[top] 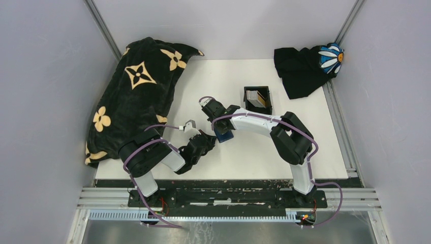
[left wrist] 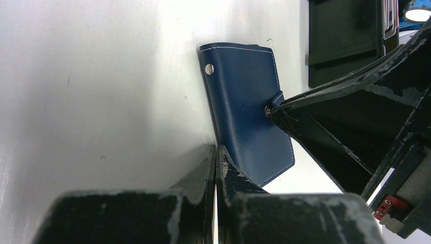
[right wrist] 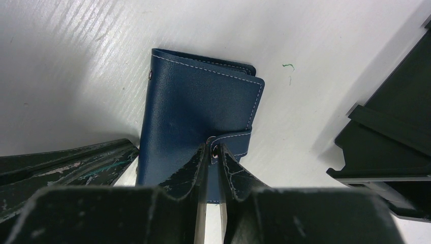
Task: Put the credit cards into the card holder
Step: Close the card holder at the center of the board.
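White tabletop (top: 244, 152), grey walls: the folded navy card holder (right wrist: 198, 107) lay flat at mid-table, its snap tab (right wrist: 236, 142) clamped between the nearly closed fingers of the right end effector (right wrist: 214, 152). The left end effector (left wrist: 216, 152), fingers pressed together, sat against the holder's near edge. Credit cards (top: 256, 99) stood in a black tray (top: 257, 89) just behind. A flower-print black blanket (top: 134, 96) crowded the left side; a dark cloth (top: 300, 71) lay in the far right corner.
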